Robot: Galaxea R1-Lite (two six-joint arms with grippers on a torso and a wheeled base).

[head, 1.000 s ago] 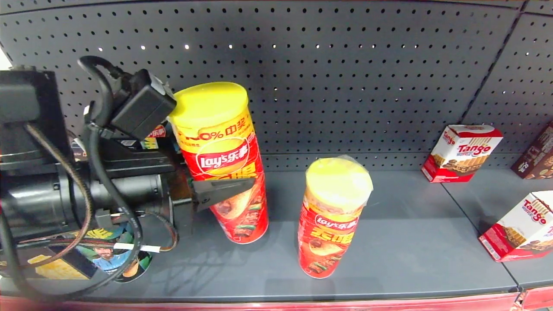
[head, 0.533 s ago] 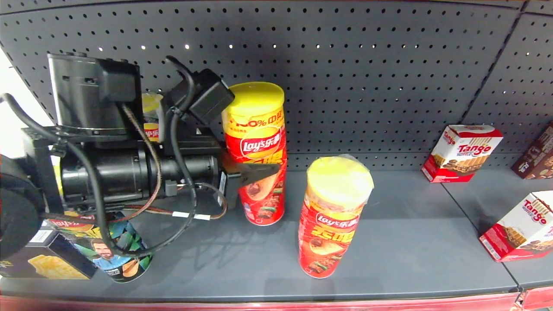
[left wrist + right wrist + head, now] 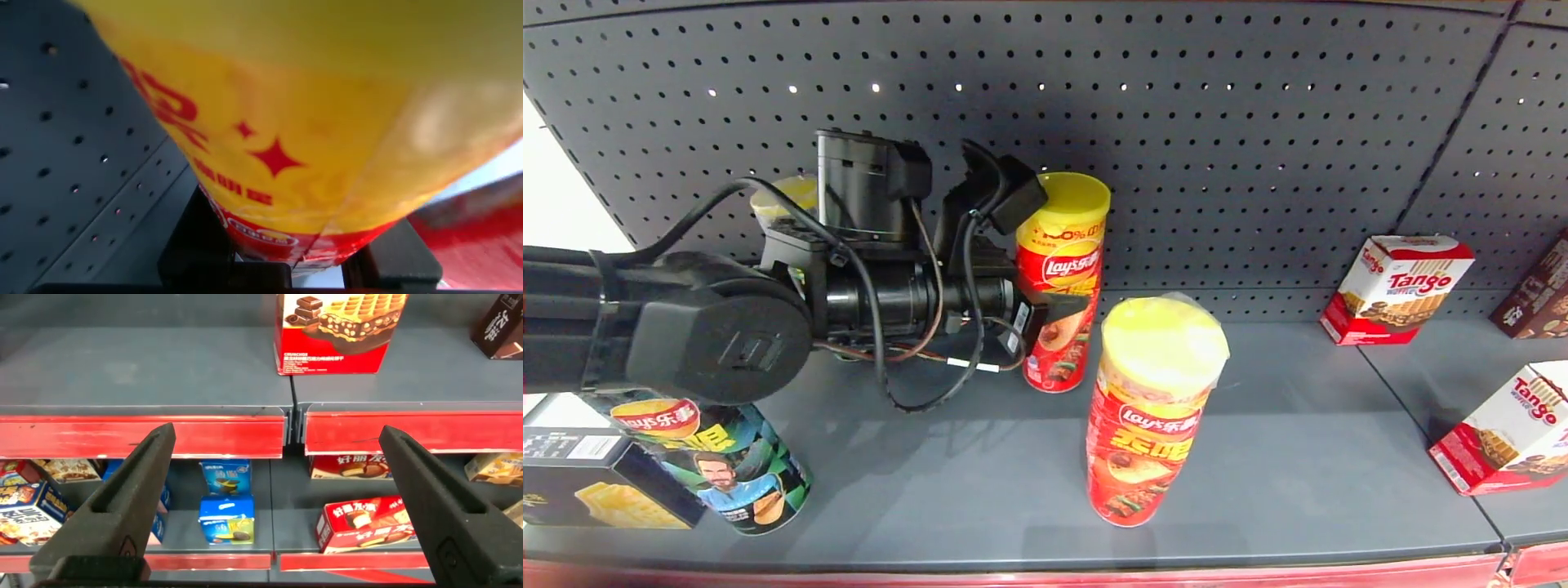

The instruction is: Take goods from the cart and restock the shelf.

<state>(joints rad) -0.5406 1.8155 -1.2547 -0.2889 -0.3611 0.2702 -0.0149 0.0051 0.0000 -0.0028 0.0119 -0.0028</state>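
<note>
At the back of the shelf (image 3: pixel 1298 457), close to the pegboard (image 3: pixel 1217 163), the chip can (image 3: pixel 1066 261) stands upright at about eleven o'clock from a second can (image 3: pixel 1156 408), clamped at mid-height by the left claw (image 3: pixel 1058 314). It looks light, stiff but crushable, with a slick wrap; a mid-body hold suits it. Whether its base touches the shelf is hard to tell. The right claw (image 3: pixel 275 433) gapes wide, holding nothing.

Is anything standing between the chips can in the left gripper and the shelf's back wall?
Nothing visible does. The held can is close to the pegboard back wall; the other red can stands nearer the shelf's front edge.
</note>
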